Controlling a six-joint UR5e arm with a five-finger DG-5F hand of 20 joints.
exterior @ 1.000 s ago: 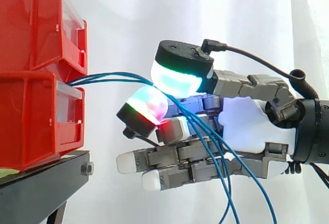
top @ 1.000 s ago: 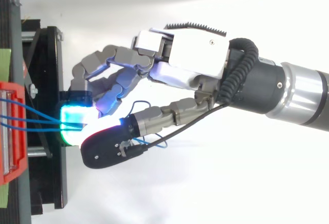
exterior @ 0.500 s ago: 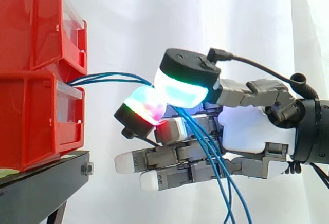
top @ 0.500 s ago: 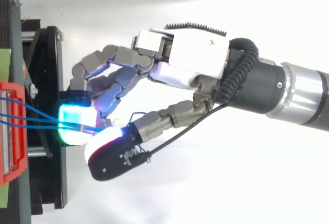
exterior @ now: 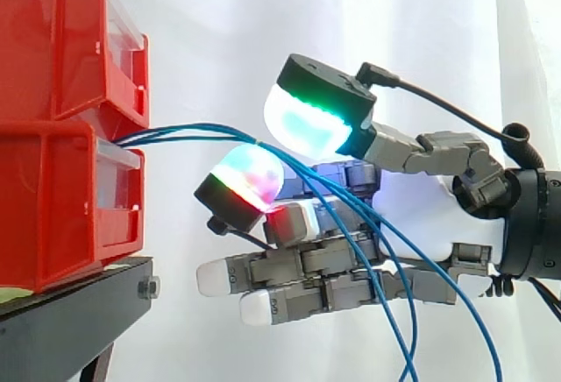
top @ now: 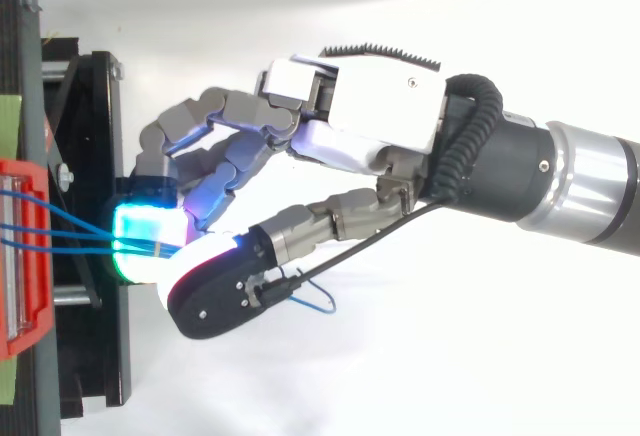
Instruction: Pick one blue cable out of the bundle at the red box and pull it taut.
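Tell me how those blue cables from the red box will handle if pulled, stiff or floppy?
Probably floppy: past the hand the blue cables droop in loose curves. Likely light and thin, so one may slip from a weak grip. They run into the red box, so pulling should meet resistance.

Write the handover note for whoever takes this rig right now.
Robot hand: at the blue cables, just off the red box. Whether it grips them cannot be told.
Things: the blue cables leave the red box on the black stand, cross the robot hand together, then hang slack below it.
Done: robot hand is at the cables.
Left: single out one cable and pull it taut.
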